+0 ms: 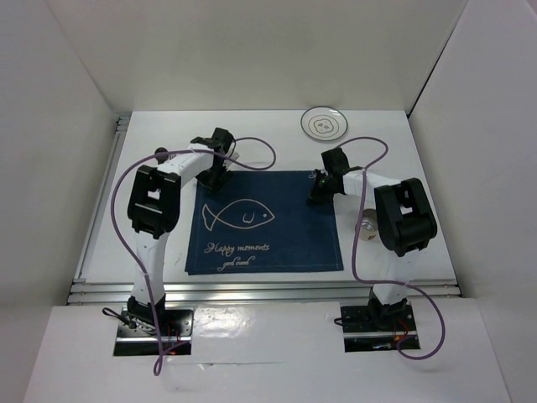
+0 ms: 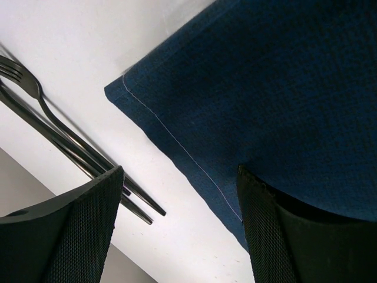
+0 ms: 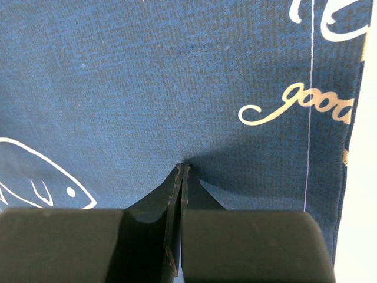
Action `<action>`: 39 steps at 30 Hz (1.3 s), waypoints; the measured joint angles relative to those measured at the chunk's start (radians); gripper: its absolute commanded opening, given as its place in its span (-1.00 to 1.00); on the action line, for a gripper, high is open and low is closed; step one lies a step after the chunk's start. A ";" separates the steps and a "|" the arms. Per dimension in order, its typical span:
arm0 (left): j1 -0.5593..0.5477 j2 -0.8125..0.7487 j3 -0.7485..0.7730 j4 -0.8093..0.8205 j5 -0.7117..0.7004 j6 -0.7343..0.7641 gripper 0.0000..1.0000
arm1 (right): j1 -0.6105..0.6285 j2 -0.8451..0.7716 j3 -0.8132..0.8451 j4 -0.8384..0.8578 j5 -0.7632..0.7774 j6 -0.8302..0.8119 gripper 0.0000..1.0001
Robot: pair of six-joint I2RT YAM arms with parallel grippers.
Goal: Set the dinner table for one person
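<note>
The dinner table [image 1: 403, 168] is a white top with a silver rail along its near edge. A navy fish-print placemat [image 1: 264, 222] lies flat in its middle. My left gripper [image 1: 215, 176] is open at the mat's far left corner. In the left wrist view its jaws [image 2: 179, 174] straddle the mat's edge [image 2: 177, 141], holding nothing. My right gripper [image 1: 320, 191] is at the mat's far right part. In the right wrist view it [image 3: 184, 168] is shut, tips together on the cloth [image 3: 147, 76].
A white plate [image 1: 325, 124] with a dark pattern sits at the far right of the table. A dark fork [image 2: 35, 94] and another dark utensil [image 2: 70, 156] lie on the table [image 2: 88, 35] beside the left gripper. A silvery round object [image 1: 367, 225] shows under the right arm.
</note>
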 measured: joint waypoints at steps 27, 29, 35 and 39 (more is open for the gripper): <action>0.003 0.044 0.079 -0.036 0.007 -0.032 0.66 | -0.060 0.082 0.122 -0.016 0.054 -0.031 -1.00; 0.003 0.044 0.078 -0.035 0.007 -0.033 0.66 | -0.070 0.106 0.154 -0.024 0.055 -0.037 -1.00; 0.003 0.044 0.076 -0.033 0.006 -0.034 0.66 | -0.075 0.179 0.258 -0.036 0.064 -0.045 -1.00; 0.003 0.044 0.076 -0.032 0.004 -0.034 0.66 | -0.075 0.180 0.263 -0.039 0.065 -0.044 -1.00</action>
